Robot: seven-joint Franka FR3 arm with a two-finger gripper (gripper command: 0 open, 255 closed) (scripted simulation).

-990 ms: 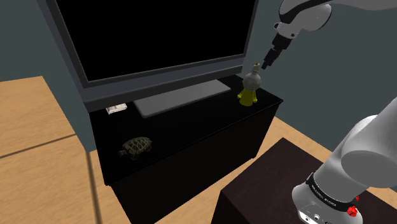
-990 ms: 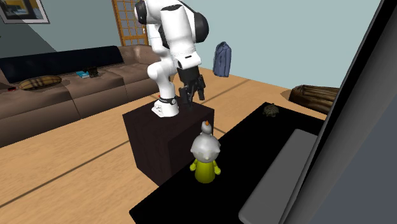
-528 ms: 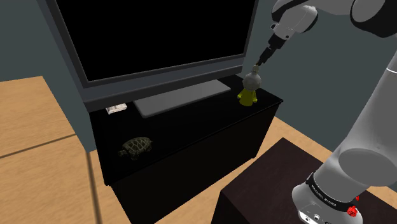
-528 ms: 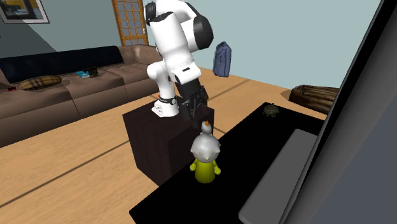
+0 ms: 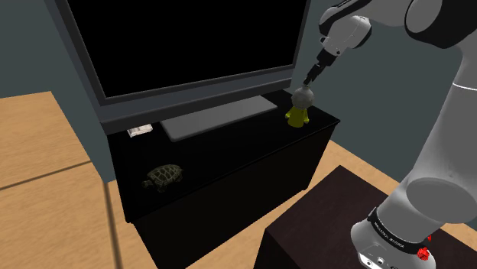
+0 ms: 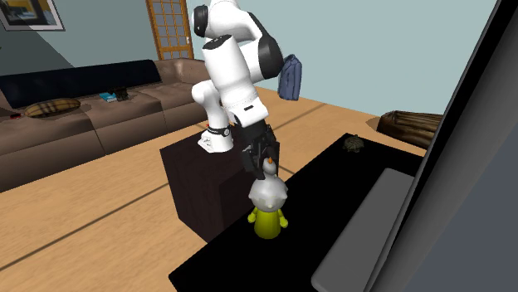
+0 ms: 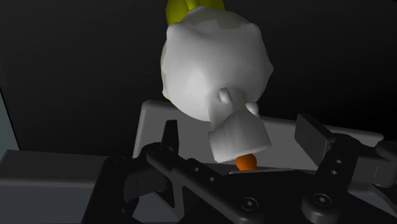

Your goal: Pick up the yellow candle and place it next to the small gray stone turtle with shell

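Note:
The candle (image 5: pixel 299 108) is a small figure with a yellow base, a round grey-white head and a little cap with an orange tip, standing upright at the right end of the black cabinet (image 5: pixel 229 157). My gripper (image 5: pixel 309 80) hangs right over its top, open. In the wrist view the fingers (image 7: pixel 169 137) stand wide apart on either side of the candle's (image 7: pixel 213 70) cap without touching it, with my gripper (image 7: pixel 240 137) around the orange tip. From the second exterior view my gripper (image 6: pixel 264 166) meets the candle's (image 6: pixel 268 207) top. The turtle (image 5: pixel 163 177) (image 6: pixel 355 144), with a dark greenish shell, sits near the cabinet's other end.
A large black TV (image 5: pixel 191 38) on a grey base (image 5: pixel 218 117) stands along the back of the cabinet, just behind the candle. A small white item (image 5: pixel 138 131) lies beside the base. My dark stand (image 5: pixel 321 222) is close to the cabinet's front. Sofas (image 6: pixel 75 108) are far off.
My gripper has come down and toward the shoulder view's left, from above and beside the candle to right over its cap. The candle and turtle have not moved.

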